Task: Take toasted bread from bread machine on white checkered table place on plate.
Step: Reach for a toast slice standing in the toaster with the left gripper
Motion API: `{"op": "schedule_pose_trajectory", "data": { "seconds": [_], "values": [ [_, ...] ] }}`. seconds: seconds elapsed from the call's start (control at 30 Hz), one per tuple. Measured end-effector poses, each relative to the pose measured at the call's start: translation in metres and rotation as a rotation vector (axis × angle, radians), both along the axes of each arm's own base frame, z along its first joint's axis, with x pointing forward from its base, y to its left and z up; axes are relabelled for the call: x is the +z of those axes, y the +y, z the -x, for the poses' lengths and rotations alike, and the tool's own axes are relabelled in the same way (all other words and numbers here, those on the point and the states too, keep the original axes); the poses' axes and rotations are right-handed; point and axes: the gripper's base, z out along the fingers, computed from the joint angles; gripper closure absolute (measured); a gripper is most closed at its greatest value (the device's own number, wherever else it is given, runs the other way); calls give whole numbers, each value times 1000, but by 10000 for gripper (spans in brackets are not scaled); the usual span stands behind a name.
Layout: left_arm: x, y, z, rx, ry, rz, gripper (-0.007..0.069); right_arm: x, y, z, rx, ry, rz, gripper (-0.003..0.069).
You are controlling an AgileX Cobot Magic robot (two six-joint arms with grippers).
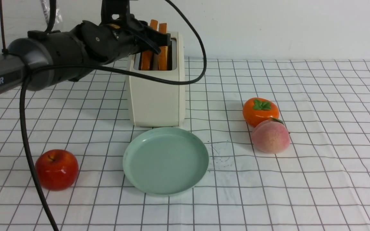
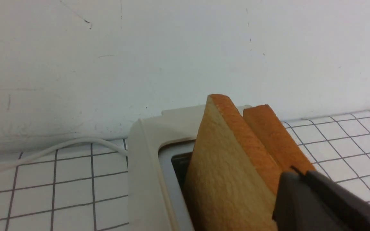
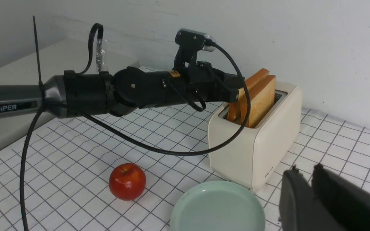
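Left fingers (image 2: pixel 300 202) closed at the top edge of the toast (image 1: pixel 163 57), both slices standing in the toaster (image 1: pixel 156 99); hold unconfirmed. Lift straight up, clearing the slots, before swinging to the plate (image 1: pixel 165 160). Right fingers (image 3: pixel 300 199) narrowly apart, empty

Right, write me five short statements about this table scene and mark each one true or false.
1. Both slices of toasted bread stand in the bread machine. True.
2. The plate holds a slice. False: it is bare.
3. The left gripper is up at the slices. True.
4. The red apple lies to the plate's right. False: it lies to its left.
5. The peach sits on top of the bread machine. False: it lies on the white checkered table, right of the plate.
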Motion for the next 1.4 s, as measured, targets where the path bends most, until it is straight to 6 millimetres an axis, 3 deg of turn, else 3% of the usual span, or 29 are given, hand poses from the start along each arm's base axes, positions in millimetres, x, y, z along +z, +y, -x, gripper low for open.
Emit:
{"op": "schedule_pose_trajectory", "data": {
  "seconds": [0.07,0.2,0.33,0.6,0.7,0.83,1.0,1.23,1.4],
  "values": [
    [7,1,3,1,-16,5,637,0,0,0,0,0,0,578],
    [44,8,17,17,-110,34,637,0,0,0,0,-1,0,572],
    [54,9,22,20,-134,42,637,0,0,0,5,4,3,571],
    [38,-1,25,-96,15,18,624,-3,2,3,34,30,19,570],
    [30,-4,25,-136,74,8,524,-3,2,3,34,30,19,567],
    [28,1,22,-121,79,12,324,-4,3,4,48,43,27,565],
    [20,6,17,-105,98,19,209,-5,3,5,57,50,32,564],
    [-12,2,3,-102,158,-9,211,-4,3,5,55,45,23,564],
    [-15,2,-3,-72,116,-34,230,-4,3,4,53,43,20,564]
  ]
}}
